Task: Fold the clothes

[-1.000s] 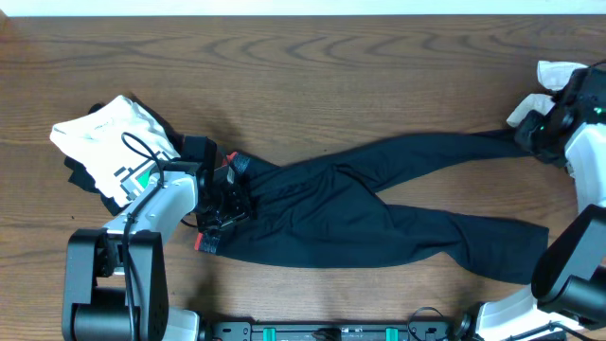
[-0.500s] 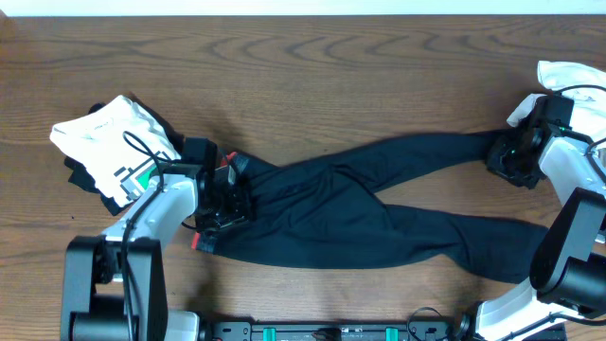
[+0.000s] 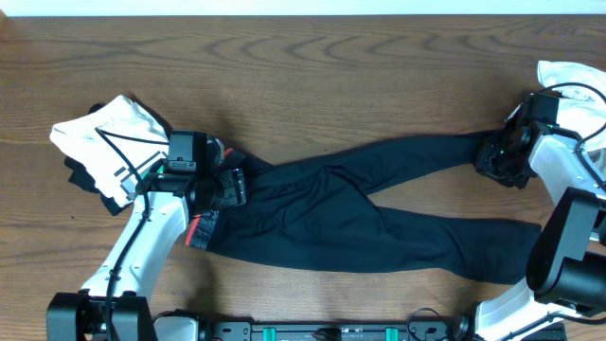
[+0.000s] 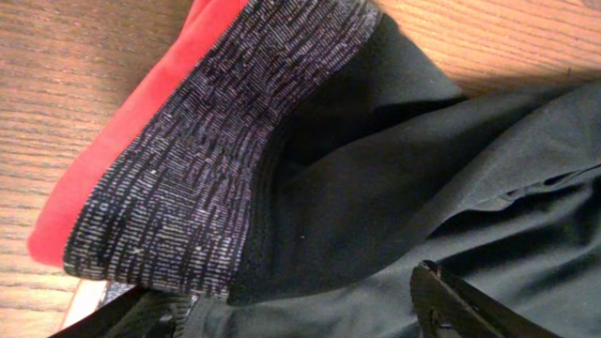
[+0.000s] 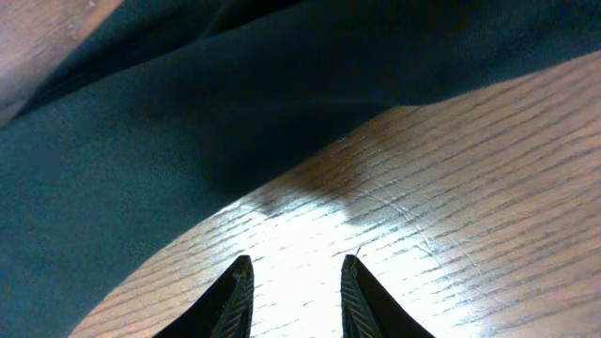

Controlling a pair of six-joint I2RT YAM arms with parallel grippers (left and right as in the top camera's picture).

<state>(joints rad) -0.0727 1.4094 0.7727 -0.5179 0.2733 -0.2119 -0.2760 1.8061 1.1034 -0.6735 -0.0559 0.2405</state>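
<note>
The clothes, long black trousers [image 3: 350, 204], lie across the table with the legs crossing and running to the right. Their grey-and-red waistband [image 3: 202, 230] is at the left end. My left gripper [image 3: 232, 188] hovers over the waist, open. In the left wrist view the waistband [image 4: 188, 160] fills the left of the frame and the left gripper [image 4: 282, 293] has its fingers wide apart over loose black fabric. My right gripper [image 3: 494, 159] is at the end of the upper leg. The right wrist view shows the right gripper [image 5: 297, 260] open over bare wood, with the trouser leg [image 5: 141, 141] just ahead.
A white T-shirt with green print [image 3: 104, 142] lies bunched on a dark garment at the left. Another white cloth [image 3: 568, 80] sits at the far right edge. The wooden table [image 3: 331, 76] ends along the top of the overhead view.
My left gripper's jaws have widened and it has lifted back from the waistband, which shifted slightly left. My right gripper has moved left from the table's edge to the upper leg's end.
</note>
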